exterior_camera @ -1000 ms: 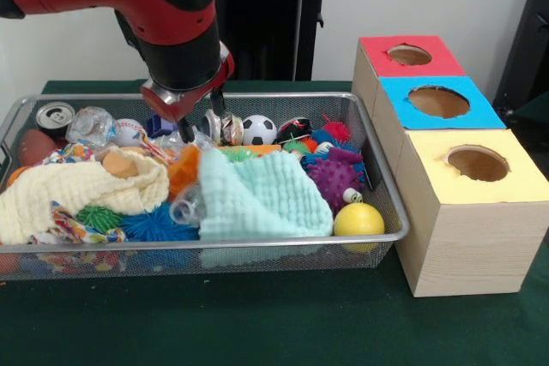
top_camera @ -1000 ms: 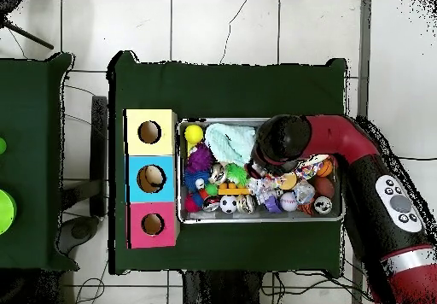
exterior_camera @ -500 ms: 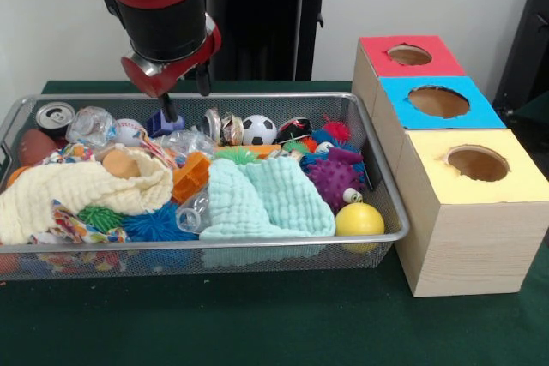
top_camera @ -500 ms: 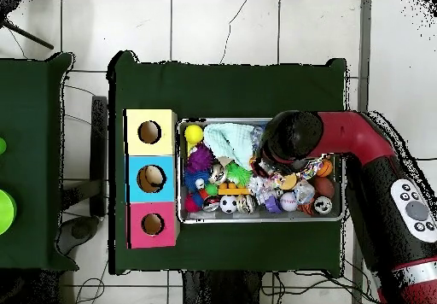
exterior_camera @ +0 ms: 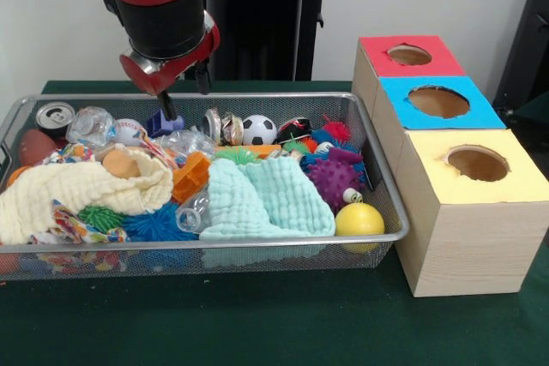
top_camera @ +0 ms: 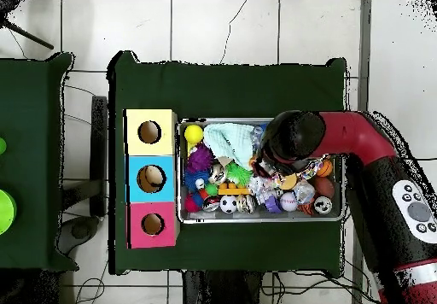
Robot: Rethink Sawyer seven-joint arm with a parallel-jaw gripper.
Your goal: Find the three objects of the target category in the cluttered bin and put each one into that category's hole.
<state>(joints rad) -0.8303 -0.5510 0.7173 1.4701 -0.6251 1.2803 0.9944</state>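
A: Where do we stand in the procedure?

B: We judge this to be the search step. The gripper [exterior_camera: 182,96] hangs above the middle of the wire bin [exterior_camera: 390,212], over the crumpled clear plastic [exterior_camera: 184,139]. Its two fingers stand apart, with nothing between them.

A: Which objects are the targets?

B: We cannot tell the category from the frames. Candidates include the balls: a soccer ball [exterior_camera: 258,129] against the far wall, a baseball [exterior_camera: 129,131] to the gripper's left, and a yellow ball [exterior_camera: 358,219] in the near right corner. A can [exterior_camera: 56,117] sits in the far left corner. Two cloths, a mint one [exterior_camera: 262,199] and a cream one [exterior_camera: 81,190], cover much of the near half.

A: Where do the objects go?

B: Into one of three boxes just right of the bin: red [exterior_camera: 410,56], blue [exterior_camera: 438,101] or yellow [exterior_camera: 477,163], each with a round hole on top.

A: What does the next move call for?

B: We would lower the parted fingers onto one exposed item and avoid snagging cloth or plastic.
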